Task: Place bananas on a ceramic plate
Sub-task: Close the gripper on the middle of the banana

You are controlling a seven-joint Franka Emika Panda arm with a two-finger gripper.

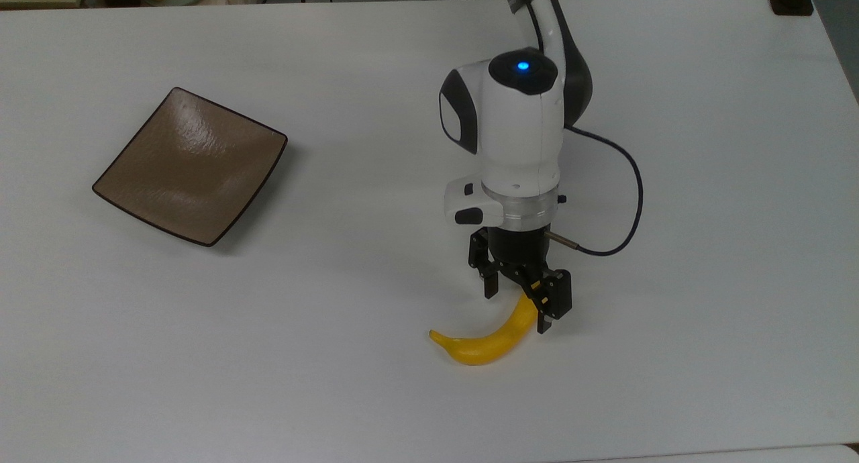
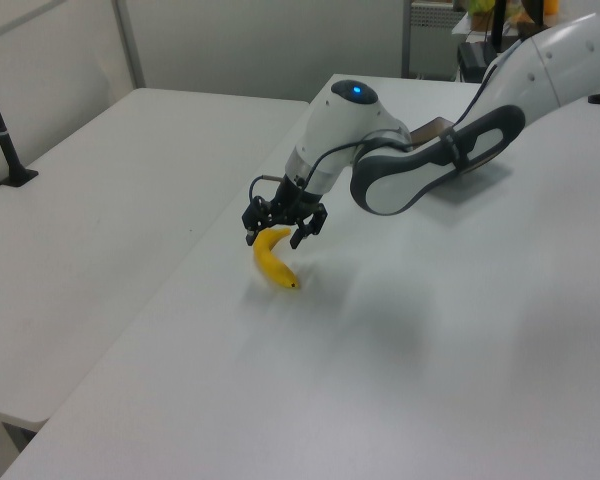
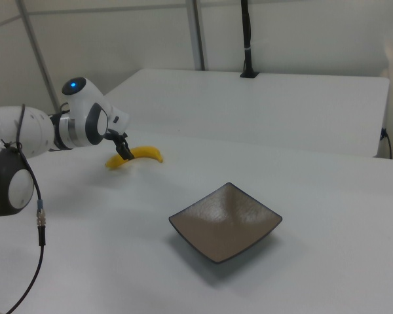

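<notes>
Fingers of the gripper (image 1: 519, 309) stand spread, one on each side of the banana (image 1: 493, 335) near its dark-tipped end, so a close would pinch across its narrow width rather than along its curve. The banana lies flat on the white table (image 1: 704, 181), not yet lifted. The plate (image 1: 191, 166) sits empty, well apart toward the top view's left, leaving a clear carry path.

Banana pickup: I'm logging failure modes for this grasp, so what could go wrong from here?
The open gripper straddles the banana near its dark-tipped end, not its middle, so once lifted it may swing or slip out. The curved, smooth peel could also roll aside as the fingers close. The ceramic plate lies far off toward the top view's left, a long carry.
</notes>
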